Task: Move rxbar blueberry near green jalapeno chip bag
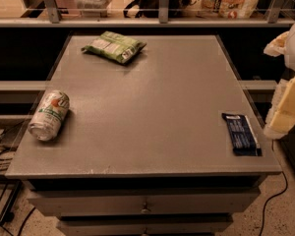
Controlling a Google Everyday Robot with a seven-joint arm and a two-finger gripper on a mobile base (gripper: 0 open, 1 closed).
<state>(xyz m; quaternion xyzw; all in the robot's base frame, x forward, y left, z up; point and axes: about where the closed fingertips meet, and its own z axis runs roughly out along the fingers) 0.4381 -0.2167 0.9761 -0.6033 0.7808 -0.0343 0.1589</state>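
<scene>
The rxbar blueberry (241,133), a flat dark navy wrapper with light print, lies near the table's front right corner. The green jalapeno chip bag (113,46), light green with a white label patch, lies at the table's back left. The two are far apart, diagonally across the tabletop. My gripper (286,107) shows as white and yellow parts at the right edge of the view, just right of the rxbar and past the table's right edge. It holds nothing that I can see.
A green-and-white soda can (49,115) lies on its side near the grey table's (152,107) left edge. A rail and shelf with items (162,4) run behind the table. Cables (0,156) lie on the floor at left.
</scene>
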